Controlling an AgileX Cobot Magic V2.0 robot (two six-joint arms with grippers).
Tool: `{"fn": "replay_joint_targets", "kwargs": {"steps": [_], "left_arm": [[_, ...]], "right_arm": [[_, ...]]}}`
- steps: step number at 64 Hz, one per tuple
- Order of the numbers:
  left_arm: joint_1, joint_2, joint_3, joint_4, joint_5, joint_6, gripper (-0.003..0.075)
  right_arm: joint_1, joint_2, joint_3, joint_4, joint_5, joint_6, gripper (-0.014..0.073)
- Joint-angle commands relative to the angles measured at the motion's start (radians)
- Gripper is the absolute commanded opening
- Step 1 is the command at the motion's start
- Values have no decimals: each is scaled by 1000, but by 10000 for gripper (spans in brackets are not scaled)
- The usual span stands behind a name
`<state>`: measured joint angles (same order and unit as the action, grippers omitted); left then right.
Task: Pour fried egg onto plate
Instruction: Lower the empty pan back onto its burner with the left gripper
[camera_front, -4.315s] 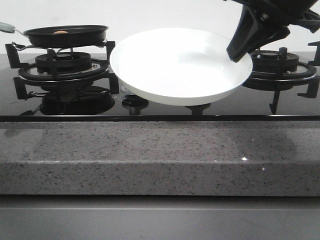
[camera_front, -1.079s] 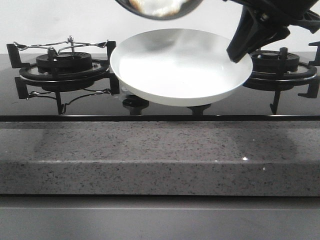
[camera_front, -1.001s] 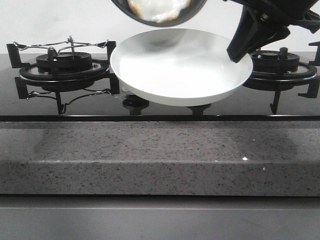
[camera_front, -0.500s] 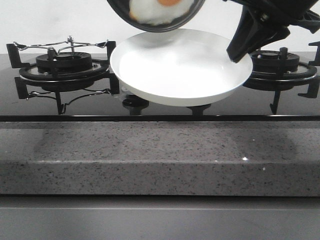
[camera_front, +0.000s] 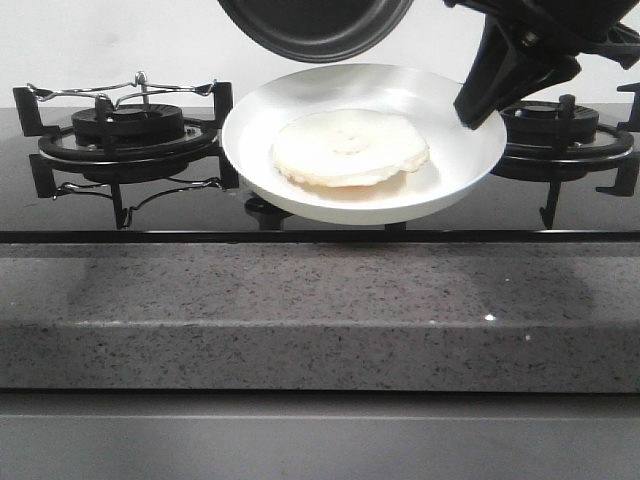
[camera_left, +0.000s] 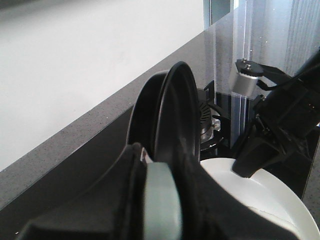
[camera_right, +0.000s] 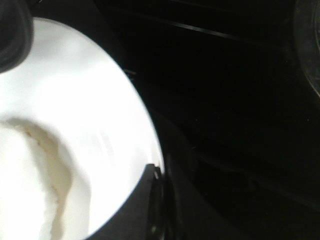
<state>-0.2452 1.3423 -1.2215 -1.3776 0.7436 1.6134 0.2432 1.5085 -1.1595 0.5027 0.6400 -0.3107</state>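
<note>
Fried egg (camera_front: 350, 148) now on plate (camera_front: 450, 175), right gripper (camera_front: 478, 100) clamped on its rim.

- A plain white wall (camera_front: 120, 40) runs behind the cooker
- A glossy black glass hob (camera_front: 200, 215) carries black cast-iron burner grates, one at the left (camera_front: 120, 135), one at the right (camera_front: 570, 140)
- A speckled grey stone worktop (camera_front: 320, 320) fronts the hob, with one bright glint of light
- A flat grey panel (camera_front: 320, 440) lies below its edge
</note>
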Motion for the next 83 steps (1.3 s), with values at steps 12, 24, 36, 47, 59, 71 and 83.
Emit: {"fn": "replay_joint_targets", "kwargs": {"steps": [12, 24, 36, 47, 59, 71, 83], "left_arm": [[38, -38, -32, -127, -73, -226, -20], [159, -38, -34, -127, -88, -444, -20], [298, -17, -34, -160, -78, -625, -20], [404, 63, -34, -252, 15, -710, -20], [483, 185, -34, -361, 127, -760, -20], [519, 291, -34, -435, 185, -762, -20], [531, 367, -34, -450, 188, -762, -20]], "right_arm": [[-3, -40, -28, 35, -48, -6, -67], [-3, -40, -28, 35, -48, -6, -67], [-3, -40, -28, 35, -48, -6, -67], [-3, -40, -28, 35, -48, -6, -67], [-3, -40, -28, 35, -48, -6, -67], [-3, -40, -28, 35, -48, -6, -67], [-3, -40, -28, 35, -48, -6, -67]]}}
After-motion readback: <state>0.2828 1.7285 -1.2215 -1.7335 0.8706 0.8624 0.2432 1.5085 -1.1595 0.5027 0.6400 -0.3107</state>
